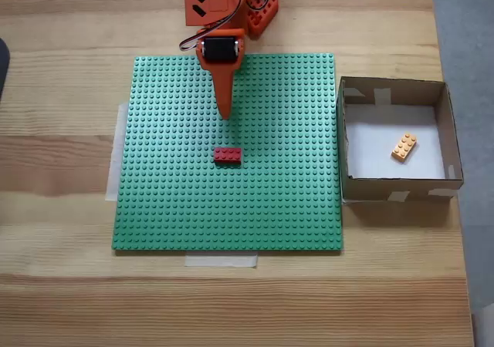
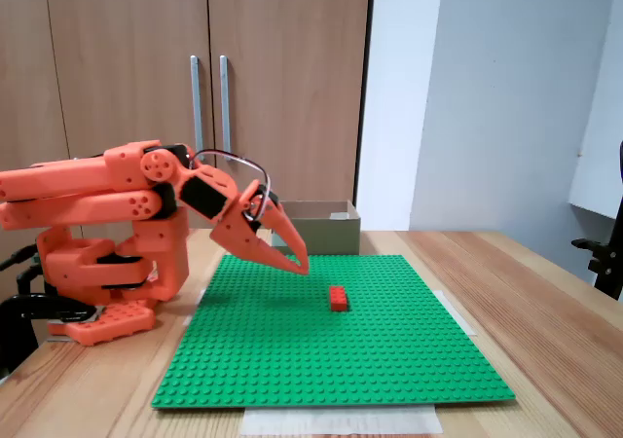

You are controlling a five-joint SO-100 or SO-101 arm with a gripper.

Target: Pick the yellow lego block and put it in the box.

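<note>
The yellow lego block [image 1: 404,146] lies tilted on the white bottom of the box [image 1: 394,183], toward its right side. In a fixed view the box [image 2: 326,234] stands behind the green plate, and its inside is hidden there. My orange gripper [image 1: 225,114] hangs over the upper middle of the green baseplate [image 1: 170,208], well left of the box. Its fingers are together and hold nothing. From the side the gripper [image 2: 299,264] points down at the plate, a little above it.
A red brick [image 1: 227,155] sits on the plate just below the fingertips; it shows as the red brick [image 2: 338,298] from the side. The arm's base [image 2: 107,282] stands at the plate's far edge. Tape strips hold the plate to the wooden table [image 1: 62,285].
</note>
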